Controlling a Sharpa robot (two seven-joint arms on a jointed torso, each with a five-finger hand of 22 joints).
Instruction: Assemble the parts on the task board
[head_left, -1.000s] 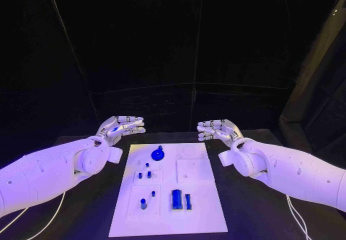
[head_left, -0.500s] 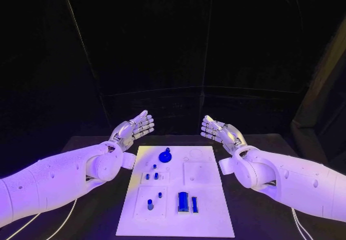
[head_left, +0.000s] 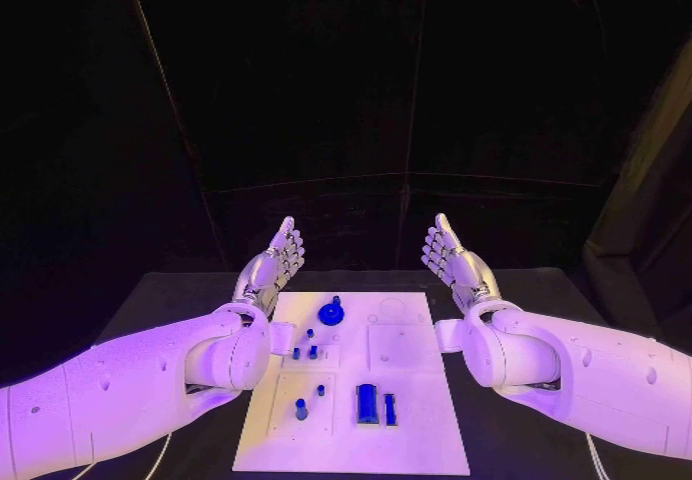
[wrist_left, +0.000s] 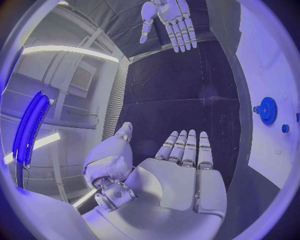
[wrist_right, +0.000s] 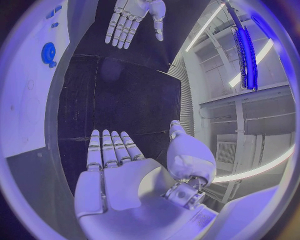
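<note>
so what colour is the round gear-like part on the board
Blue; the round part shows best in the head view.

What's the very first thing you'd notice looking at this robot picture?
Two silver hands stand out, raised above the far end of the table: the left hand and the right hand, both flat and open, holding nothing. Between the white arms lies the white board. On it sit small blue parts, with a round blue gear near the far end.
</note>
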